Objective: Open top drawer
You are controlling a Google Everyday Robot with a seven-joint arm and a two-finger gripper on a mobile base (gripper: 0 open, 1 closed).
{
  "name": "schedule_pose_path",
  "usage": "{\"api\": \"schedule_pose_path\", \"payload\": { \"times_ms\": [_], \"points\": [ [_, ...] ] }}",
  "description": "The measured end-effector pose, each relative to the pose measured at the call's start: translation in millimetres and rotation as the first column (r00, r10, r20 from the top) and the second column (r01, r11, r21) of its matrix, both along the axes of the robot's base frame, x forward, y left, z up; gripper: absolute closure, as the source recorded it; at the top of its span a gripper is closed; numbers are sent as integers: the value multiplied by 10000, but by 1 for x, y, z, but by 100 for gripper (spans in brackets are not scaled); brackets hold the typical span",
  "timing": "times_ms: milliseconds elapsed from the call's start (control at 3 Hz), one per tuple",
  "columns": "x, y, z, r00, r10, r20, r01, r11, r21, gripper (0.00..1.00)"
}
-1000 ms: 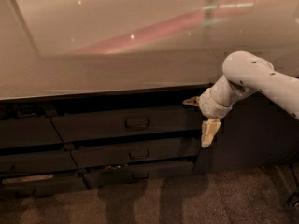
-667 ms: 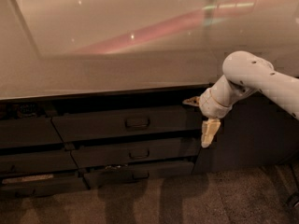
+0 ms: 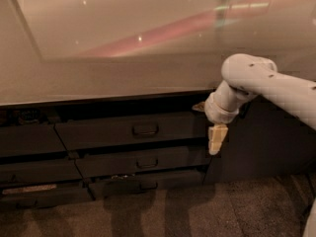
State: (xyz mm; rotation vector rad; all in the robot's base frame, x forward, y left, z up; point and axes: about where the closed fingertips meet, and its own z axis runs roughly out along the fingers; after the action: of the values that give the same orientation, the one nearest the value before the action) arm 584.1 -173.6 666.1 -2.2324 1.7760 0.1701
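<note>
I had the gripper point(image 3: 213, 132) hanging just under the counter's point(image 3: 123, 78) front edge near its right end, beside the top drawer point(image 3: 98, 134) and well right of its loop handle point(image 3: 145, 130), probably staged for a reach, though I couldn't tell how far open it was.

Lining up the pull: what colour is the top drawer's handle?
Dark handle, camera view; tool right of drawer.

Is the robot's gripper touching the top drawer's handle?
Apart. The camera view shows the gripper well clear of the handle of the top drawer, bare drawer front between them.
</note>
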Motion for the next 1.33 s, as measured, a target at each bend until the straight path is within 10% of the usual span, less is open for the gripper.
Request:
{"api": "schedule_pose_path", "payload": {
  "times_ms": [667,1333],
  "points": [
    [0,-2,-10,9981,-534,-310,526,9983,-247,0],
    [0,-2,-10,9981,-533,-311,526,9983,-247,43]
  ]
}}
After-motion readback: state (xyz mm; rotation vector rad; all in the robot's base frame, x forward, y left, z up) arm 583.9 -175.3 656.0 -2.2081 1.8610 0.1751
